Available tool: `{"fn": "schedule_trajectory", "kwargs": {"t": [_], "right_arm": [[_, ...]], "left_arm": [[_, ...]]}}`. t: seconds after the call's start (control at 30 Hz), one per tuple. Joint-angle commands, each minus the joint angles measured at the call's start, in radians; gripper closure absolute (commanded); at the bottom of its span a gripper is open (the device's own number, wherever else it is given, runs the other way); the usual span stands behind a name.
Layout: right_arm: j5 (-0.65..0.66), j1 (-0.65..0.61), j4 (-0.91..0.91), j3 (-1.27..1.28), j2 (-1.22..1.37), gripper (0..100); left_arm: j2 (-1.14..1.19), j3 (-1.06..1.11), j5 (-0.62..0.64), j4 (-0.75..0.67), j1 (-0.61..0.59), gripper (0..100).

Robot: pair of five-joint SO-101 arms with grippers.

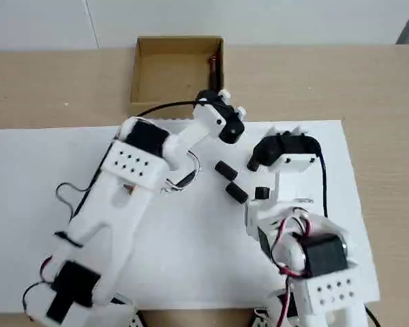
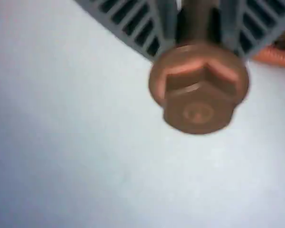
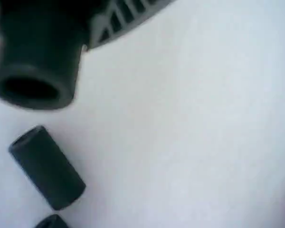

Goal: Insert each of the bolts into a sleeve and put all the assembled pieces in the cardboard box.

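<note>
Copper-coloured bolt (image 2: 198,89) sits pinched in the left tool (image 2: 195,20). Its shank is clamped between the two ribbed grey fingers (image 2: 133,23), and its flanged hex head faces the wrist camera above the white paper sheet (image 1: 184,259). From above, this tool hangs just off the near right corner of the cardboard box (image 1: 142,75), over the edge of the sheet closest to the box. The right tool (image 1: 255,162) is farther from the box, out beyond that same corner and to the robot's right. It is closed around a black sleeve (image 3: 35,64), which it holds off the paper with one open end showing toward its wrist camera. Two loose sleeves lie on their sides on the sheet, apart from each other. The first loose sleeve (image 1: 225,169) is nearer the box and the second loose sleeve (image 1: 236,193) is a little farther from it, both between the two arms and close to the right tool. A small black piece (image 1: 262,193) lies just beside the second one, away from the box; what it is cannot be told. Inside the box a brownish piece (image 1: 212,63) rests against the right-hand wall, too small to make out. The box stands on the wooden tabletop (image 1: 382,88), touching the far edge of the sheet.
</note>
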Motion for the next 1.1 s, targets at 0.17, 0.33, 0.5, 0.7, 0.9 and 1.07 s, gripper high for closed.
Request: {"fn": "schedule_trajectory", "kwargs": {"t": [0.17, 0.33, 0.5, 0.7, 0.9, 1.07], "right_arm": [[0.023, -0.002, 0.082, -0.049, -0.17, 99.6], [0.023, -0.002, 0.085, -0.048, -0.234, 99.6], [0.023, -0.002, 0.018, 0.043, -0.268, 99.6], [0.069, -0.002, -0.166, 0.196, -0.308, 99.6], [0.127, -0.044, -0.354, 0.359, -0.38, 99.6], [0.129, -0.185, -0.455, 0.5, -0.47, 99.6]], "left_arm": [[-0.213, 0.065, 0.015, -0.006, -0.009, 100], [-0.414, 0.302, 0.015, -0.141, -0.008, 100], [-0.686, 0.579, 0.018, -0.336, -0.012, 100], [-0.928, 0.802, 0.163, -0.497, -0.041, 100], [-1.079, 0.934, 0.285, -0.605, -0.069, 100], [-1.181, 1.015, 0.364, -0.698, -0.064, 100]]}}
